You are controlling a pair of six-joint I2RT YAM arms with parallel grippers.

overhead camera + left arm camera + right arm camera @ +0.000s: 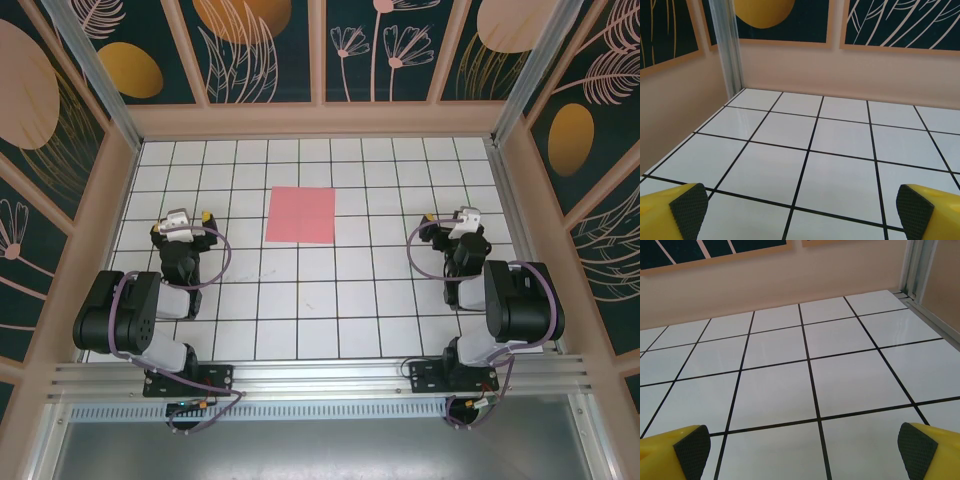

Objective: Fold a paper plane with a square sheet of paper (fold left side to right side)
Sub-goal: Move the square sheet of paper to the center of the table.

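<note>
You had the left fingers (689, 209) spread wide with nothing between them. The right fingers (691, 450) stood just as wide apart and just as empty. Both pairs were above bare tiles of the white, black-gridded table (330, 300). The flat square sheet of thin pink-red paper (301, 214) lay on the table between the two pairs, slightly ahead of them toward the far wall. It was somewhat closer to the left fingers and touched by neither pair.
</note>
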